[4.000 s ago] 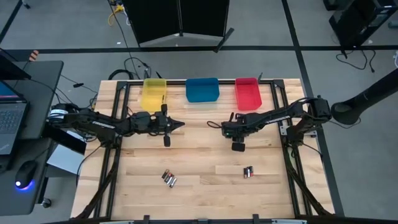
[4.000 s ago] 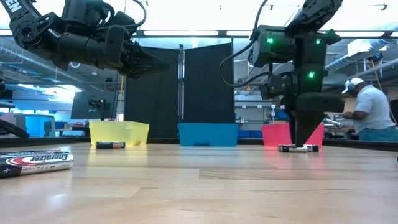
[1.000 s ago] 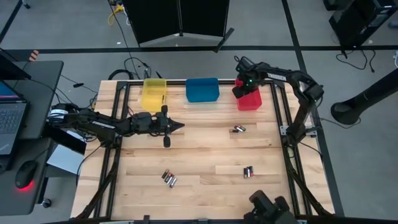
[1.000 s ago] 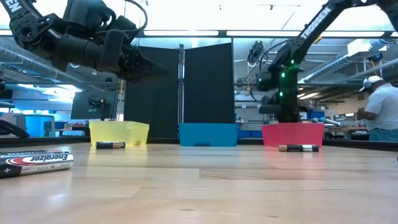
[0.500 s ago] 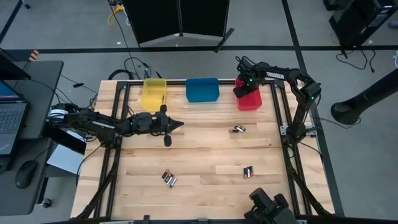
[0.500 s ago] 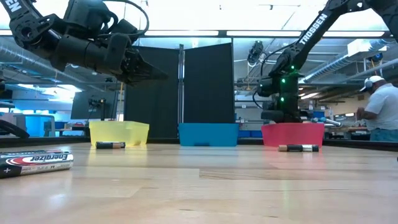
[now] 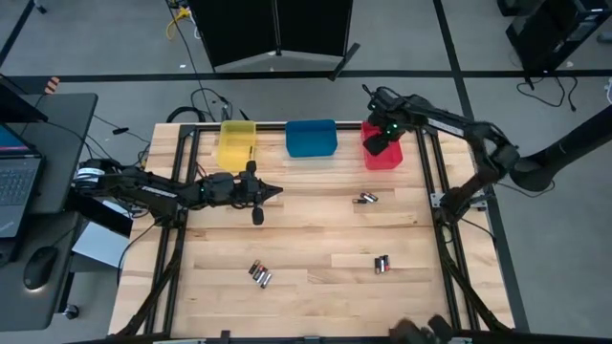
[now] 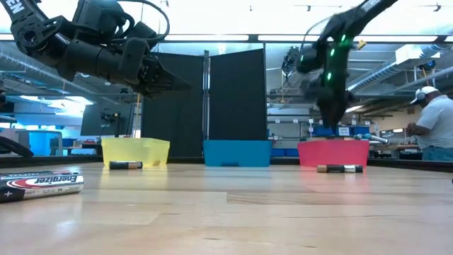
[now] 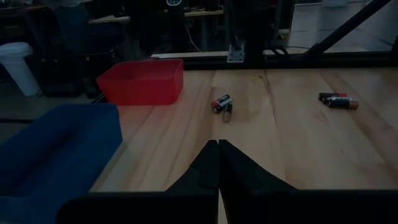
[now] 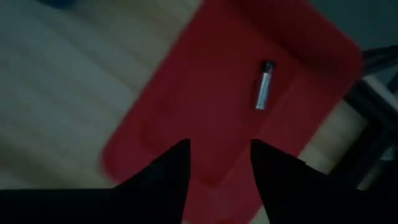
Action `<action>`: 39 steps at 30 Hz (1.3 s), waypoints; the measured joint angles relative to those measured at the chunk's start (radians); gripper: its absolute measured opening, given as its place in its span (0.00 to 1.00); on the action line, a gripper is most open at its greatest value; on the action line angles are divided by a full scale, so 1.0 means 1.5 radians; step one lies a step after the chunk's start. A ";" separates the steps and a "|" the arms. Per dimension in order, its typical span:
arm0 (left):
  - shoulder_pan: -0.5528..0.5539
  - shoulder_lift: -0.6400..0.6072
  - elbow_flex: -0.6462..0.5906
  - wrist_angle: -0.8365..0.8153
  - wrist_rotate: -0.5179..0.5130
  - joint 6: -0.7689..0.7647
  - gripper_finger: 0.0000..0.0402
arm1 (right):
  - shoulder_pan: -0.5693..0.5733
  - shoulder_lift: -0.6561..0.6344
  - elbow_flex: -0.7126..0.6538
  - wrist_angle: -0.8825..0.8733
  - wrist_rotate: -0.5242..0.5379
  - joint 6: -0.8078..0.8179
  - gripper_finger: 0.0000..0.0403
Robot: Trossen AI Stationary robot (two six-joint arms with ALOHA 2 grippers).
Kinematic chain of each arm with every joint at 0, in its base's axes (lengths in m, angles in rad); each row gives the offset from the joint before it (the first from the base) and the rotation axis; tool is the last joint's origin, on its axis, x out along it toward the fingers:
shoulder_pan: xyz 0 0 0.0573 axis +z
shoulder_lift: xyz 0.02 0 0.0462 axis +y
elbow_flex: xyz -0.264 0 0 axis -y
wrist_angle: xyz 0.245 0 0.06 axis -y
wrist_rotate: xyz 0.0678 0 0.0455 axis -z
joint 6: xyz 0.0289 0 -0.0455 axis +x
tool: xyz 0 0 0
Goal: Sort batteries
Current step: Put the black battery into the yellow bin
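Wooden desk (image 7: 316,239), workshop floor around. Three bins along upper edge for sorting by type. Right gripper (image 7: 380,143) over red bin (image 7: 392,159), upper right, fingers apart; one battery (image 10: 265,86) lies inside. Left gripper (image 7: 277,192) centre-left, fingers together, idle. Loose batteries (image 7: 260,274) remain lower centre, unsorted.

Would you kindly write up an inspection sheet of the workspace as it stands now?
Surface: wooden table, bare planks.
Job's things: one battery inside the red bin; battery groups at; yellow bin and blue bin in the same row.
Clutter: nothing seen.
Grippers: right gripper open above the red bin; left gripper shut, mid-table.
Cables: cables on the floor behind the table.
Surroundings: a person at a bench; laptop on a side desk.
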 joint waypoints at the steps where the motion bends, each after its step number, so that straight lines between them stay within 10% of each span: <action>1: 0.000 0.000 0.000 0.000 0.000 0.000 0.02 | 0.016 -0.021 0.000 -0.006 0.000 0.005 0.40; 9: -0.005 0.000 0.045 -0.144 0.038 0.030 0.02 | 0.212 -0.112 0.000 0.025 -0.001 0.040 0.05; 20: -0.067 0.000 0.258 -0.665 0.046 -0.007 0.02 | 0.375 -0.094 -0.074 0.264 -0.001 0.058 0.02; 27: -0.150 0.000 0.334 -0.920 0.059 -0.259 0.02 | 0.449 -0.094 -0.172 0.406 -0.001 0.077 0.06; 39: -0.327 0.000 0.334 -0.956 0.017 -0.742 0.11 | 0.481 -0.094 -0.261 0.542 -0.001 0.031 0.05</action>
